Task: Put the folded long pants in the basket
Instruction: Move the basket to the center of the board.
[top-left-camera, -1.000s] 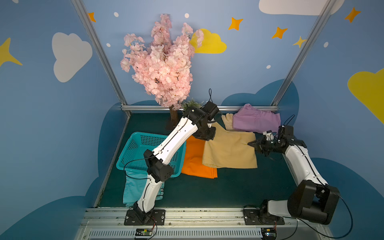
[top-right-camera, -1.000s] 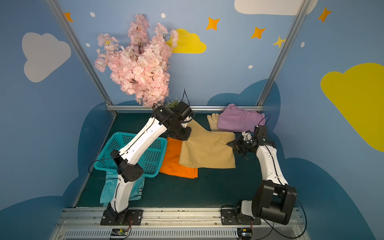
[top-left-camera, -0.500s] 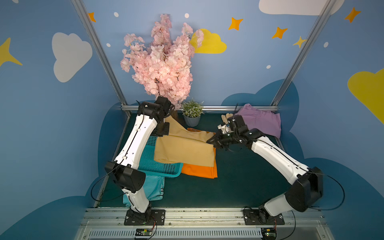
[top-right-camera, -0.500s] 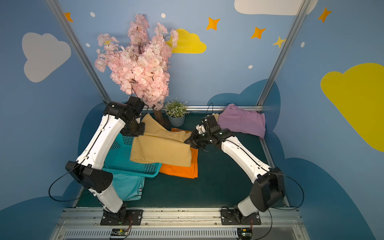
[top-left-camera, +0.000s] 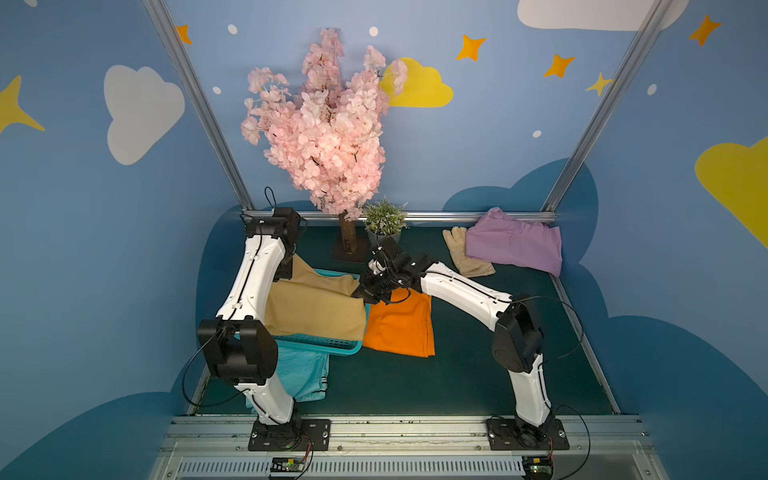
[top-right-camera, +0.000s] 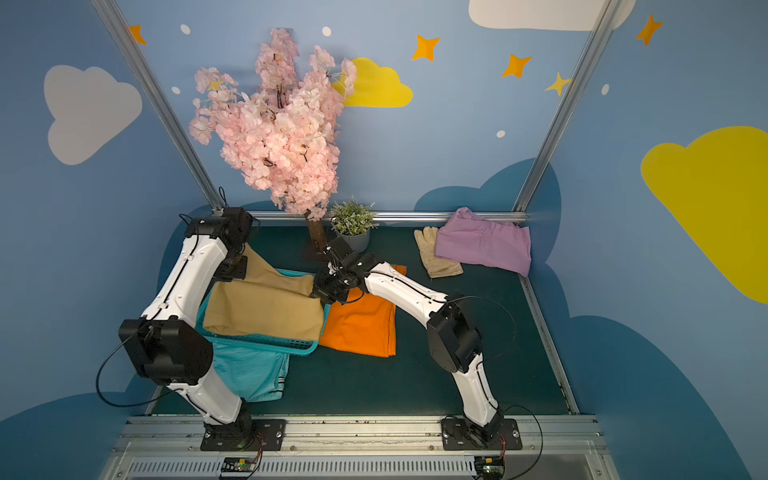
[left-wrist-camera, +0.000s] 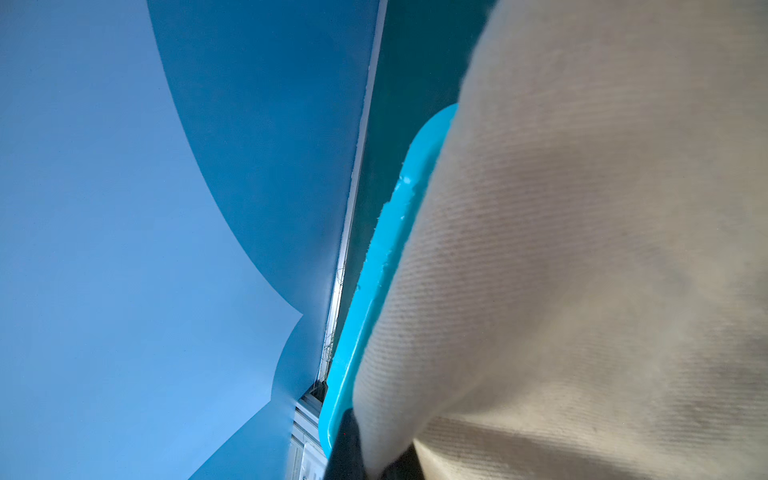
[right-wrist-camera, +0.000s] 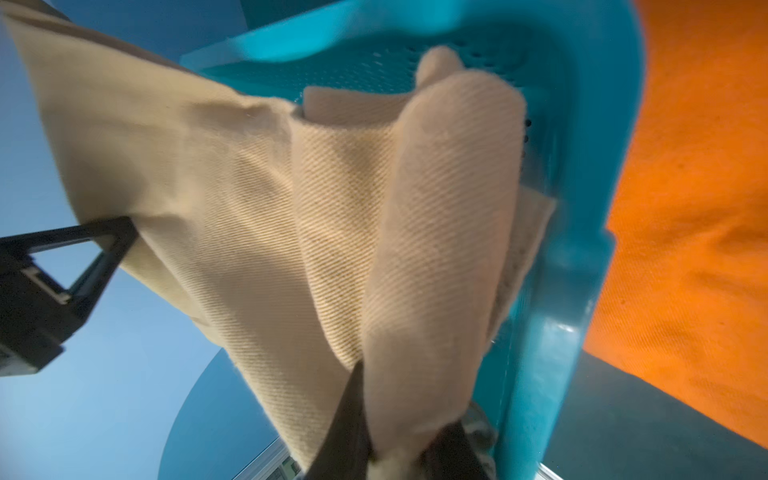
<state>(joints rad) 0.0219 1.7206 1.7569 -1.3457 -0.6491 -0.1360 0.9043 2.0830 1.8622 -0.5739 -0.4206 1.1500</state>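
Left arm (top-left-camera: 253, 286), right arm (top-left-camera: 461, 291): white shell links, black joint housings, black cables clipped along the shells and looping free at the elbows. Black screwed base plates (top-left-camera: 316, 434) at 6 o'clock. Left gripper (left-wrist-camera: 372, 461), right gripper (right-wrist-camera: 395, 449): black fingers.

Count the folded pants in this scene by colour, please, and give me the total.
Tan pants: 1
Orange pants: 1
Light teal pants: 1
Lilac pants: 1
Total: 4
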